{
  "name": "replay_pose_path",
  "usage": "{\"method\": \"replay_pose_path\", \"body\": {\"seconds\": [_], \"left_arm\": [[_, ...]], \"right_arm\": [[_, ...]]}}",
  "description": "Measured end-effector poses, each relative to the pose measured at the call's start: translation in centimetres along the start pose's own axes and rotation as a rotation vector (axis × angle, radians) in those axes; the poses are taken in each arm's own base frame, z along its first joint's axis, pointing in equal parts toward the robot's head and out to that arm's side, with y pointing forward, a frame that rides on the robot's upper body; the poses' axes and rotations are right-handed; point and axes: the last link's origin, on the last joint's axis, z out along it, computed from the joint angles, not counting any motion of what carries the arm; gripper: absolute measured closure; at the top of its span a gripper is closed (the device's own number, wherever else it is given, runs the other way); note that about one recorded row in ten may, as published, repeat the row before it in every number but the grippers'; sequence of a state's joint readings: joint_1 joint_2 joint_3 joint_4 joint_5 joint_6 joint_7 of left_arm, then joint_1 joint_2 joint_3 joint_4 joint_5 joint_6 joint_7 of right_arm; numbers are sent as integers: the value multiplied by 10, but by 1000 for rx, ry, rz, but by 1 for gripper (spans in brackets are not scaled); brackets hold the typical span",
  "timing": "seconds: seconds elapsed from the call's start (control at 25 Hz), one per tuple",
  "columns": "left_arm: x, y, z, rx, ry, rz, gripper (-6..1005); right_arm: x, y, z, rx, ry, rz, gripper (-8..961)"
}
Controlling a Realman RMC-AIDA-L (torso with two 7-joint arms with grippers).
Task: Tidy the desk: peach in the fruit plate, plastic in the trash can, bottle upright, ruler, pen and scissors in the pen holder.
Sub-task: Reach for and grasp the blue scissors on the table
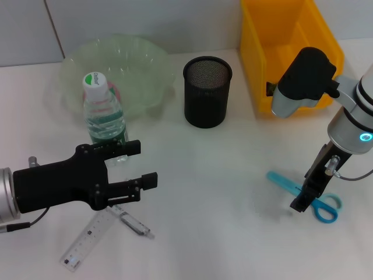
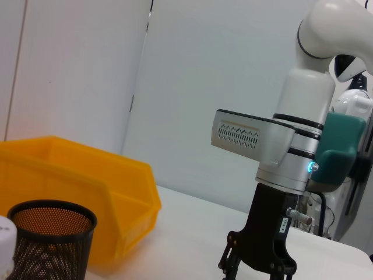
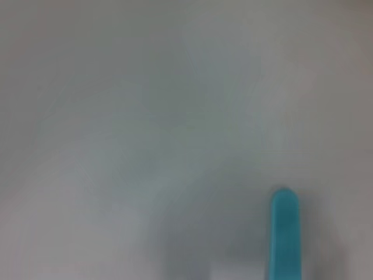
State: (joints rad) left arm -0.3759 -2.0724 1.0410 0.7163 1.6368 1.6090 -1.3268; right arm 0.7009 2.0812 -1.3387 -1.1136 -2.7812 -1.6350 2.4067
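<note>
My left gripper is open and empty, just in front of the upright bottle with a white cap. Behind the bottle stands the green glass fruit plate. A pinkish patch inside it may be the peach, mostly hidden by the bottle. The clear ruler and the pen lie under the left arm. The black mesh pen holder stands mid-table. My right gripper is lowered onto the blue scissors, whose tip shows in the right wrist view. No plastic rubbish is visible.
The yellow trash can stands at the back right, behind the right arm. In the left wrist view, the pen holder and the yellow bin are ahead, with the right arm farther off.
</note>
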Motion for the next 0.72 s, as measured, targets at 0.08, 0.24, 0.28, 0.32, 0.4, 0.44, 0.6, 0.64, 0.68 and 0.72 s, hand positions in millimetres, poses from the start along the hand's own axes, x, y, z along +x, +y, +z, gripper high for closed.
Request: {"method": "replay_pose_path", "body": {"seconds": [0.08, 0.24, 0.28, 0.32, 0.4, 0.44, 0.6, 0.64, 0.68, 0.72], "left_arm": [[0, 0, 0, 0, 0, 1, 199], [1, 0, 0, 0, 1, 3, 199], [1, 0, 0, -1, 1, 3, 199], [1, 0, 0, -1, 1, 3, 199], [1, 0, 0, -1, 1, 3, 199], [1, 0, 0, -1, 1, 3, 199], [1, 0, 0, -1, 2, 2, 199], [1, 0, 0, -1, 2, 2, 199], [1, 0, 0, -1, 2, 1, 199], [1, 0, 0, -2, 3, 1, 199]], "right_arm": [[0, 0, 1, 1, 2, -3, 150], [-1, 1, 1, 4, 6, -11, 150], [-1, 1, 2, 8, 7, -17, 150], [-1, 1, 2, 8, 7, -17, 150], [-2, 2, 2, 10, 6, -19, 150], [-2, 1, 2, 12, 4, -19, 150], [-2, 0, 3, 18, 5, -17, 150], [-1, 0, 4, 17, 7, -16, 150], [-1, 0, 4, 16, 8, -15, 150], [-1, 0, 4, 16, 8, -14, 150]]}}
